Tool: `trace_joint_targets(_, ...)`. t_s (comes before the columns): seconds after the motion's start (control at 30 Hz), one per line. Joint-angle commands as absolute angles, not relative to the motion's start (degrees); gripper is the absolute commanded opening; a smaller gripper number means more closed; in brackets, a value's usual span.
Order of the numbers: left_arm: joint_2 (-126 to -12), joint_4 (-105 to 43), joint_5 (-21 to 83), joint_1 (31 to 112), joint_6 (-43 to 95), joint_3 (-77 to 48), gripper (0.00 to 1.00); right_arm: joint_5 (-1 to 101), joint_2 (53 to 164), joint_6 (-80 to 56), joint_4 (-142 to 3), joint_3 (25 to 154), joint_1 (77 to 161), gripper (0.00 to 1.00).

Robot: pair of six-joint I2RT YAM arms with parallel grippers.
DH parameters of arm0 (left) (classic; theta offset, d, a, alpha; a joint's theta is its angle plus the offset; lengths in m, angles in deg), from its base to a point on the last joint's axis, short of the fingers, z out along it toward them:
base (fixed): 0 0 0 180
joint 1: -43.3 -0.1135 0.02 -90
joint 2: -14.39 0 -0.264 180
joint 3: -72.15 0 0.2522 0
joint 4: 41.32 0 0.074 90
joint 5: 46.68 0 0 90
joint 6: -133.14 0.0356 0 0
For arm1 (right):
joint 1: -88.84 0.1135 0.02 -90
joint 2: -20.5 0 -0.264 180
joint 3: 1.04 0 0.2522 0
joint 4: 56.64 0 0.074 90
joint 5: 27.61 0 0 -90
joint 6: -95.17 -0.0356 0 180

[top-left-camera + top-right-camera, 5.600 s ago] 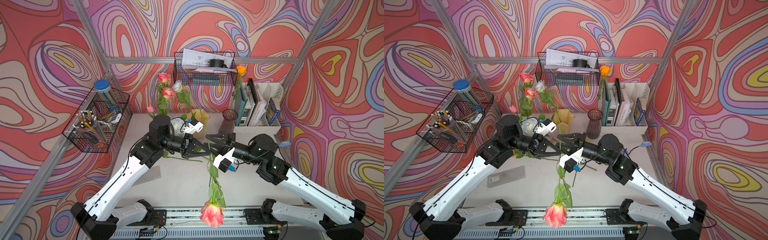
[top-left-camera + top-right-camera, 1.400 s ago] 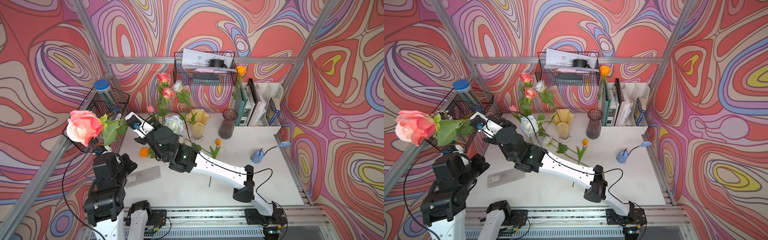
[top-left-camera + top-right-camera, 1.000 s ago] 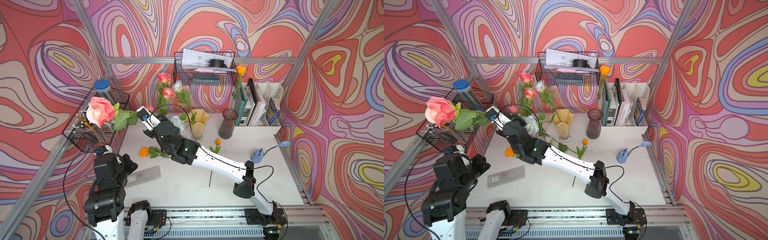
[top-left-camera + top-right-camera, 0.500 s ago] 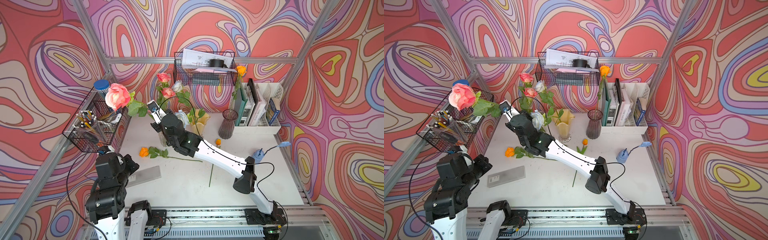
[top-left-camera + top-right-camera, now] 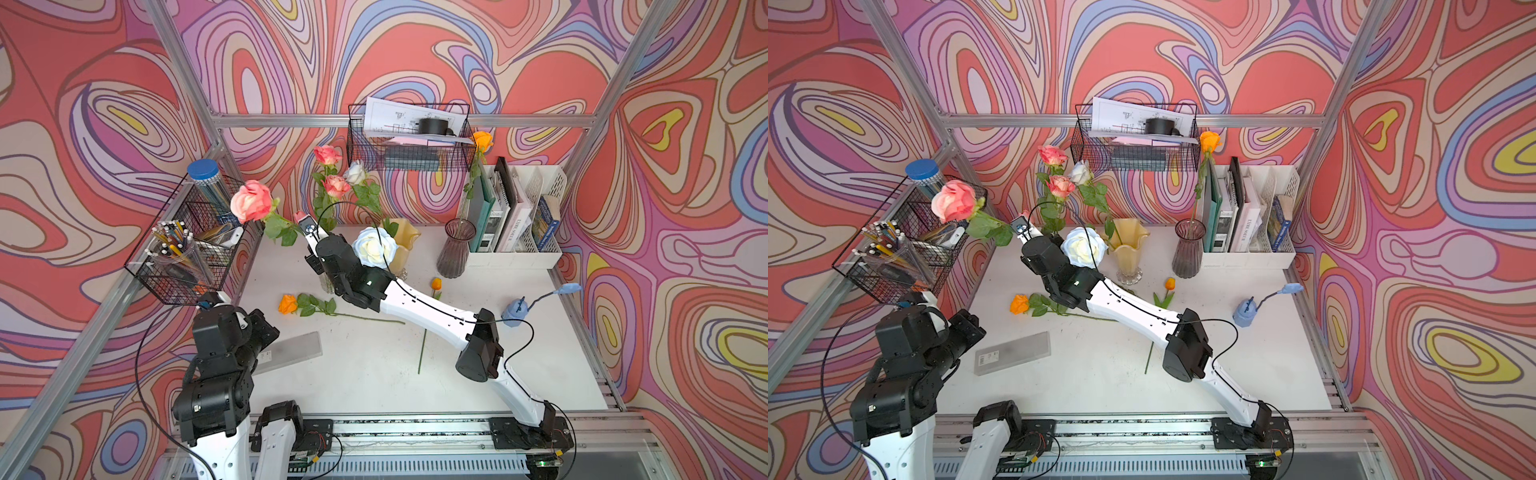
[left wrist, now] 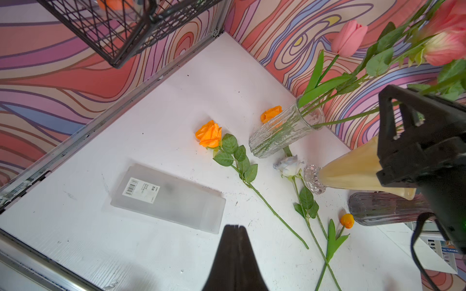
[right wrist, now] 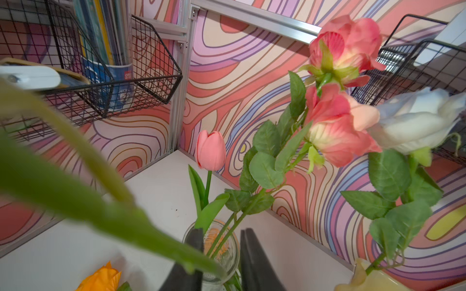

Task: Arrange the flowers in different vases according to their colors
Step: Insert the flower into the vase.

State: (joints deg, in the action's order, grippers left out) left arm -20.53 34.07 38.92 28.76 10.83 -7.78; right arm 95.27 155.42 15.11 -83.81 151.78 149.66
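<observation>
My right gripper [image 7: 220,234] hangs open over the mouth of the clear glass vase [image 7: 228,255]. That vase holds a pink tulip [image 7: 210,151] and two pink roses [image 7: 338,131]. A large pink rose [image 5: 251,201] leans out to the left, and its blurred stem slants down across one finger to the vase mouth. The creamy-yellow vase [image 5: 405,243] holds a white rose [image 5: 357,172]. In the purple vase [image 5: 455,249] stands an orange rose [image 5: 482,139]. An orange rose [image 6: 209,133], a white rose [image 6: 288,166] and an orange tulip [image 6: 347,220] lie on the table. My left gripper [image 6: 234,228] is shut and empty.
A frosted plastic box [image 5: 291,353] lies front left, beside my folded left arm [image 5: 224,336]. A wire basket with pens [image 5: 178,257] hangs on the left wall and another basket [image 5: 409,141] on the back wall. A white file rack [image 5: 515,232] and a blue spouted object [image 5: 514,309] stand at the right.
The right arm has swung the large pink rose from the left wall back to the clear vase, and its jaws have parted. The left arm has folded back to the front left.
</observation>
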Motion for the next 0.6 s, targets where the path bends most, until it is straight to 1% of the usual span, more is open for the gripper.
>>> trace_joint_targets(0.0, -20.15, 32.34, 37.88, 29.07, 11.69, -7.18, 0.00, 94.59, 155.31, 13.10, -85.33, 152.04, 149.05, 0.68)
trace_joint_targets(0.03, -20.15, 32.34, 37.82, 29.07, 11.68, -7.30, 0.00, 94.20, 155.10, 13.01, -85.44, 152.07, 148.97, 0.73)
trace_joint_targets(0.07, -20.15, 32.31, 37.55, 29.06, 11.62, -7.37, 0.00, 93.87, 154.89, 13.00, -85.51, 152.40, 148.87, 0.75)
trace_joint_targets(0.17, -20.32, 32.14, 36.44, 29.04, 11.41, -7.57, 0.00, 93.38, 153.70, 13.33, -85.14, 153.16, 148.78, 0.80)
trace_joint_targets(0.3, -20.60, 31.86, 34.77, 29.06, 11.45, -7.58, 0.00, 91.26, 150.75, 11.42, -87.28, 153.00, 148.78, 0.83)
trace_joint_targets(0.37, -20.59, 31.89, 34.29, 29.02, 11.49, -7.47, 0.00, 89.71, 148.65, 9.59, -90.13, 152.05, 148.78, 0.89)
trace_joint_targets(0.5, -20.75, 31.25, 32.16, 29.01, 11.17, -6.24, 0.00, 87.54, 144.93, 6.86, -94.80, 147.58, 148.78, 0.97)
trace_joint_targets(0.57, -20.67, 30.87, 31.57, 29.05, 10.97, -5.37, 0.00, 87.65, 142.39, 6.06, -94.37, 143.08, 148.78, 0.98)
